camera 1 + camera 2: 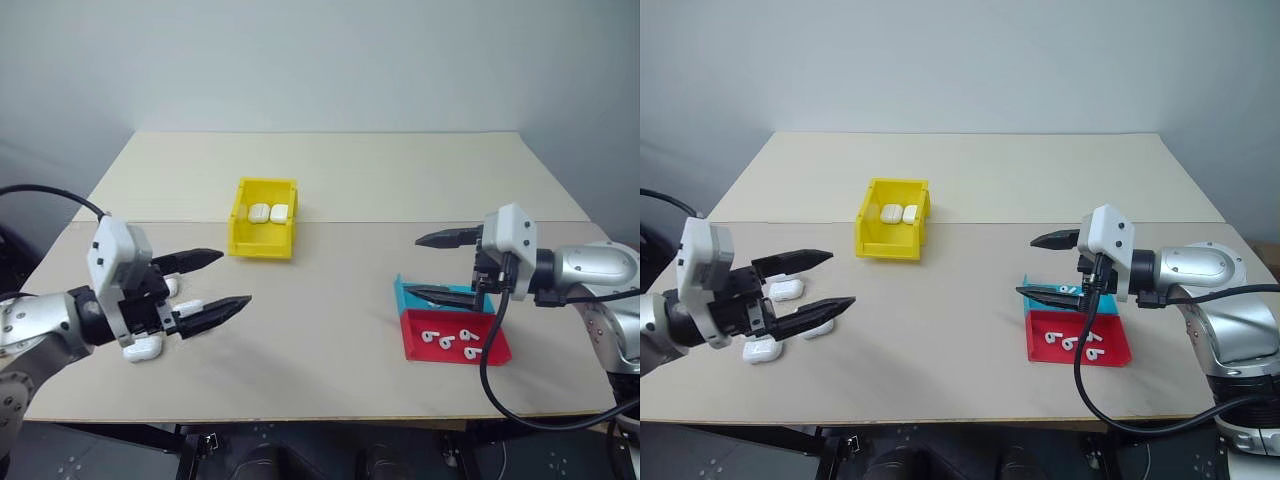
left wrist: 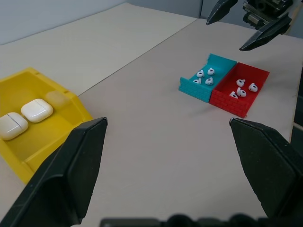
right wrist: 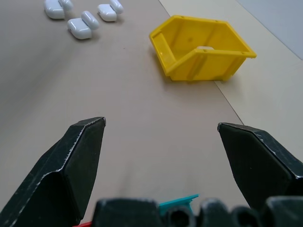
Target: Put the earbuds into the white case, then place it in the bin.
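Observation:
The yellow bin [image 1: 260, 246] stands mid-table with two shut white cases [image 1: 268, 213] inside. Three more white cases [image 3: 81, 27] lie on the table at the left with their lids flipped open, under and beside my left gripper [image 1: 236, 277]. That gripper hovers open with nothing in it. Earbuds [image 2: 241, 92] lie in the red tray [image 2: 227, 101], and several more earbuds [image 2: 209, 81] in the teal tray [image 2: 194, 89]. My right gripper [image 1: 412, 266] hangs open and empty above the teal tray, pointing toward the bin.
The two shallow trays sit side by side near the table's front right edge. A black cable [image 1: 490, 350] droops from the right wrist in front of the red tray. A seam [image 1: 400, 222] crosses the tabletop under the bin.

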